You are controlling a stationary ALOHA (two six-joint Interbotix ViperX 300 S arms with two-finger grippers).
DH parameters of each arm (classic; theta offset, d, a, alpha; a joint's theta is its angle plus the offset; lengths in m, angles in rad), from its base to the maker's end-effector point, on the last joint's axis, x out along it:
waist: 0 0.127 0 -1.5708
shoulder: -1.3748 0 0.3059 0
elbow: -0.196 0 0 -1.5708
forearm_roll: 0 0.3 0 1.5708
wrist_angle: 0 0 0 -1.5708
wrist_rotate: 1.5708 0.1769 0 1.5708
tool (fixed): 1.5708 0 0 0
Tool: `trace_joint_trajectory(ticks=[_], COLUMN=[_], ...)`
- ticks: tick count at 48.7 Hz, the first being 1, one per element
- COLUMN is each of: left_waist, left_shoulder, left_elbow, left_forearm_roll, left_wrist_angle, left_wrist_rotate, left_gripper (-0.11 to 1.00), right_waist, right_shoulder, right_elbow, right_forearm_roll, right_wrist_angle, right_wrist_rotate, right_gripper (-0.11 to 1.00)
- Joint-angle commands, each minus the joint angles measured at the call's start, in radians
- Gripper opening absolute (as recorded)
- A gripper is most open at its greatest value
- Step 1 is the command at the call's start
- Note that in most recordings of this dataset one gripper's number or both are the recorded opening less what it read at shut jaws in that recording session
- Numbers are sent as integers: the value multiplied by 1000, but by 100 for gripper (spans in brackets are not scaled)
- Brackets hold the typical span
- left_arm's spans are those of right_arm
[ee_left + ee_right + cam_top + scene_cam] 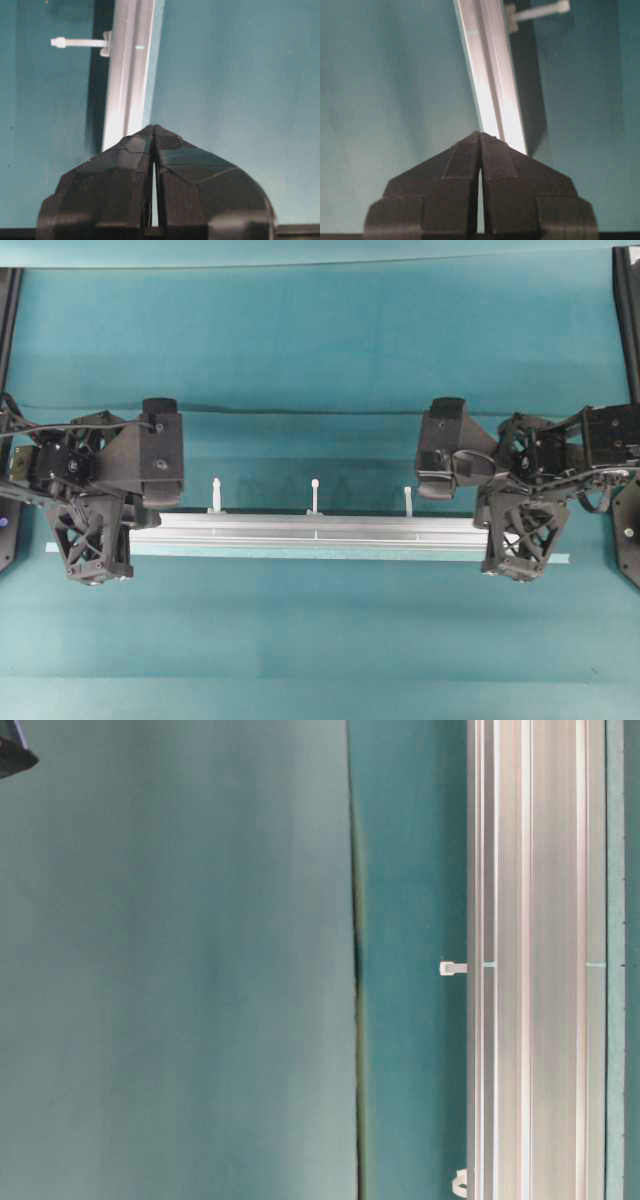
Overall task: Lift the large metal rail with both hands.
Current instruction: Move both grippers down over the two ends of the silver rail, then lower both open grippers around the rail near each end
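Overhead exterior shows you the large metal rail (310, 530) lying flat across the teal surface (320, 640), running left to right on a thin pale tape stripe (555, 558), with three white zip-tie tails (314, 495) sticking up along its far edge. Your left tool (92, 575) sits over the rail's left end and your right tool (510, 572) over its right end.

Both wrist views tell you the same thing: the left tool (152, 131) and right tool (480, 135) have their jaws pressed together, tips meeting, nothing between them. Each tip hangs above its end of the rail, and you cannot tell from these views whether either touches the metal.

So you are in the approach step; no grasp exists yet and the rail is not lifted. Your next move likely calls for spreading both tools wide enough to straddle the rail's width, lowering each around it, closing, then raising both ends together so the bar stays level.
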Motion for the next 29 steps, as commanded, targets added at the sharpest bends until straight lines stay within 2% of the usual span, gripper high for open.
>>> trace_joint_trajectory(ticks=[1, 8, 12, 15, 19, 22, 24, 29], left_waist=[0, -5, -5, -5, -5, -3, -3, -6], left_shoulder=[-6, -6, -6, -6, -2, 6, 12, 35], left_elbow=[-17, -17, -12, -9, 3, 17, 25, 34], left_forearm_roll=[3, 3, 3, 3, 3, 3, 3, 3], left_wrist_angle=[-9, -41, -51, -52, -57, -63, -63, -66], left_wrist_rotate=[6, 25, 37, 43, 37, 34, 34, 32], left_gripper=[-2, -2, -2, 0, 6, 16, 25, 55], right_waist=[3, 5, 5, 5, 5, 5, 5, 15], right_shoulder=[6, 3, 5, 6, 11, 14, 15, 20], right_elbow=[-9, -3, 2, 11, 26, 38, 49, 60], right_forearm_roll=[2, 6, 6, 6, 8, 6, 3, -12], right_wrist_angle=[-26, -86, -107, -114, -118, -118, -120, -120], right_wrist_rotate=[-5, -2, -2, -2, -2, -3, -2, -2], right_gripper=[0, 2, 8, 16, 36, 55, 67, 91])
